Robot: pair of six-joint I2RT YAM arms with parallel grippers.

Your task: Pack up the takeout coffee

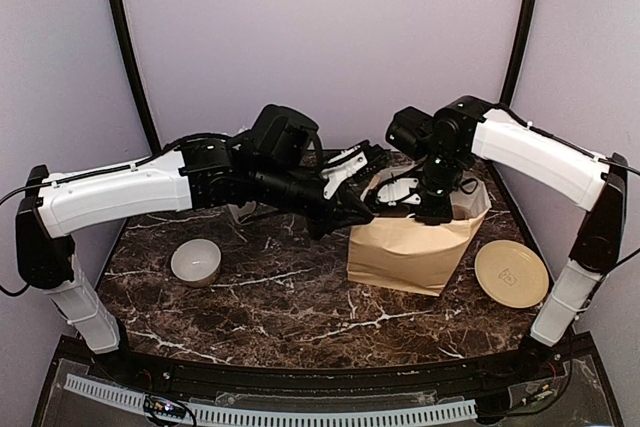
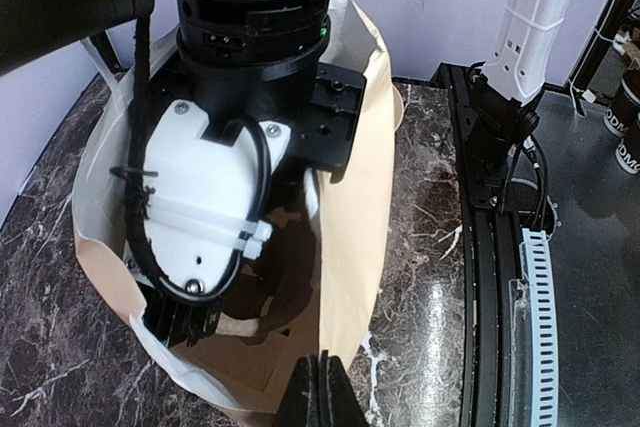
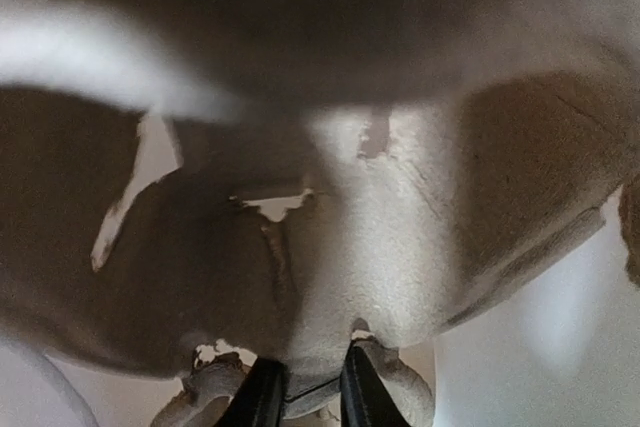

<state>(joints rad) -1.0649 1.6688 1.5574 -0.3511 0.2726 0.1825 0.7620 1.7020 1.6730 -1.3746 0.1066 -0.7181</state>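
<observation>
Gaping brown paper bag (image 1: 400, 252), right gripper (image 3: 310, 392) deep inside.

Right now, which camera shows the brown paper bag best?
The top external view: most of the brown paper bag shows, upright, from outside. The left wrist view shows mostly its open mouth; the right wrist view, only its blurred inside.

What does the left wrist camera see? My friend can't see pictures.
The right arm, black and white, reaches down into an open brown paper bag on a dark marble table. The left hand, shut, seems to pinch the bag's near rim.
</observation>
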